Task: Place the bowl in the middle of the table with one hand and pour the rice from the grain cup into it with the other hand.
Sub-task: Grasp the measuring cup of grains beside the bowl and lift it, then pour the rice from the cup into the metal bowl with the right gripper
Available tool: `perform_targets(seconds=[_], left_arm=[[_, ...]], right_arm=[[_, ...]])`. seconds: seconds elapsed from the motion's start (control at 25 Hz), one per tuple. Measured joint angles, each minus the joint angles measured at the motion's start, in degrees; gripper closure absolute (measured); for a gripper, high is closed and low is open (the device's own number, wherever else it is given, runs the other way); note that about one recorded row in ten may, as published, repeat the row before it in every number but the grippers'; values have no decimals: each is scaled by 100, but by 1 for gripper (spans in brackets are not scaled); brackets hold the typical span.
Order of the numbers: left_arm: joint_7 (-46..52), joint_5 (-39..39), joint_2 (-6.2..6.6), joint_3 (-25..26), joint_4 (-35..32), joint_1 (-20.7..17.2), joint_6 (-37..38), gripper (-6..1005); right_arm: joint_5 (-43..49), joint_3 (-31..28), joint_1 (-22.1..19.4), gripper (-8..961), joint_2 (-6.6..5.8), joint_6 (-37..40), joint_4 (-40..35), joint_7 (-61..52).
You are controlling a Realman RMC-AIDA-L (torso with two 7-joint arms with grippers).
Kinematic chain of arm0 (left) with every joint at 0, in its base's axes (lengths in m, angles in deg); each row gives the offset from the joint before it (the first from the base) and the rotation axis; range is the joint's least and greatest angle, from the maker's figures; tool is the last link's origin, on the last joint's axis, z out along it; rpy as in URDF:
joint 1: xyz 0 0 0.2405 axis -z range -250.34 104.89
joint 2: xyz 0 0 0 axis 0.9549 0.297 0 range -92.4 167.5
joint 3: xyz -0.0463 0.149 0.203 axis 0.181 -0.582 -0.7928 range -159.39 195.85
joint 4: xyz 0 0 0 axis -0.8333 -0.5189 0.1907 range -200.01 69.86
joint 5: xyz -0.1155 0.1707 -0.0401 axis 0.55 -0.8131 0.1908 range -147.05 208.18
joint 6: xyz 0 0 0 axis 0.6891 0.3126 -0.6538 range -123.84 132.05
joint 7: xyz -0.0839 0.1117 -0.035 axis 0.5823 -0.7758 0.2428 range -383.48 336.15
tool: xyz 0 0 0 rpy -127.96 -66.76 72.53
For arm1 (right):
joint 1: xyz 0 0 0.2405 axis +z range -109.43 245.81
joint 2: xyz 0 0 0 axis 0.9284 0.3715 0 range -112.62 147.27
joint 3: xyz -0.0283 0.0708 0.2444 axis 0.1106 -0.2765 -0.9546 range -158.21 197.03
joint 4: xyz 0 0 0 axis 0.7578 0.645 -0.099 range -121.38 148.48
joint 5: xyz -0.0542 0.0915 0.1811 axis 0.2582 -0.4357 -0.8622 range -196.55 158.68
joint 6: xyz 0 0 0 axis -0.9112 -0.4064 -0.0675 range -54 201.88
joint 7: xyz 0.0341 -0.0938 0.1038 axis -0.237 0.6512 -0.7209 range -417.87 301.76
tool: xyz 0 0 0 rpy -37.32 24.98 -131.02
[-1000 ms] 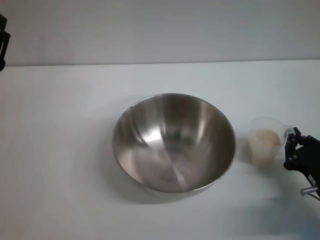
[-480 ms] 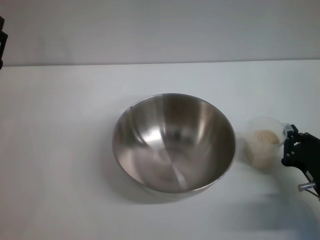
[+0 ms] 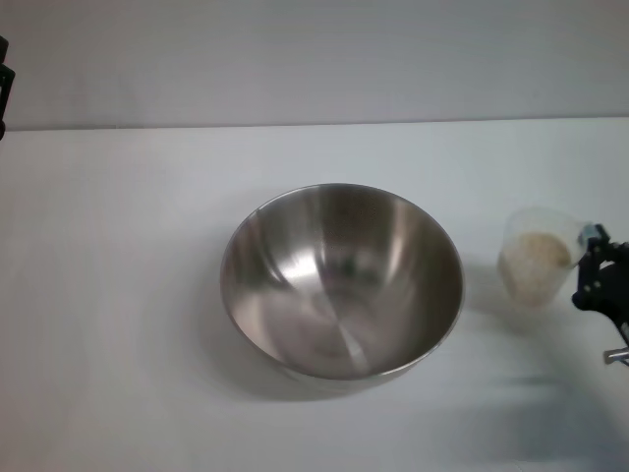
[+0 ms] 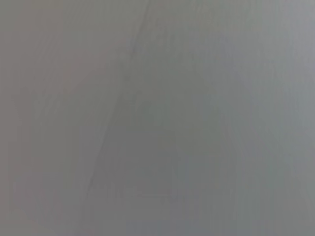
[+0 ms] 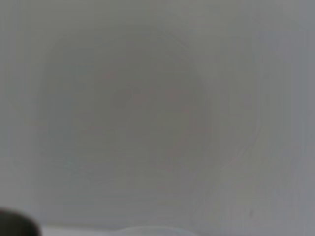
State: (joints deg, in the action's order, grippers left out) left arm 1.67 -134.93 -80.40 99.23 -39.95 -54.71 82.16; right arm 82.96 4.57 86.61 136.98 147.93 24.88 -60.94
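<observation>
The bowl [image 3: 339, 280], wide shiny steel and with nothing in it, sits in the middle of the white table [image 3: 128, 295]. To its right the clear grain cup [image 3: 524, 287] hangs a little above the tabletop, slightly tilted, with a pale heap of rice [image 3: 537, 252] inside. My right gripper [image 3: 588, 261] is at the right edge of the head view, shut on the cup's right side. Only a dark sliver of my left gripper [image 3: 4, 90] shows at the far left edge, well away from the bowl. Neither wrist view shows anything distinct.
A faint shadow [image 3: 536, 385] lies on the table below the raised cup. The grey wall [image 3: 314, 59] rises behind the table's back edge.
The grain cup has risen off the table and shifted right and slightly away, carried by my right gripper. The bowl and the left arm have not moved.
</observation>
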Motion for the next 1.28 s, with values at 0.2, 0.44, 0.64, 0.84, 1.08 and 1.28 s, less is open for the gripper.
perform_targets(seconds=[0.2,0.44,0.64,0.84,1.08,1.28], left_arm=[[9,-1,0,-26,0,0,-1,349],[15,-1,0,-32,1,-8,-22,349],[15,-1,0,-42,1,-8,-41,349],[21,-1,-5,-51,-3,-1,-45,349],[24,-1,-8,-102,-7,22,-38,349],[25,-1,-10,-105,-8,41,-38,349]], right_arm=[[-3,-34,-18,934,-33,623,-50,6],[4,-36,232,934,-51,1237,-168,9],[38,31,607,934,-51,1513,-302,51],[161,59,924,934,-43,1559,-289,644],[326,60,1135,934,-36,1522,-233,1383],[378,60,1218,935,-30,1514,-40,2450]])
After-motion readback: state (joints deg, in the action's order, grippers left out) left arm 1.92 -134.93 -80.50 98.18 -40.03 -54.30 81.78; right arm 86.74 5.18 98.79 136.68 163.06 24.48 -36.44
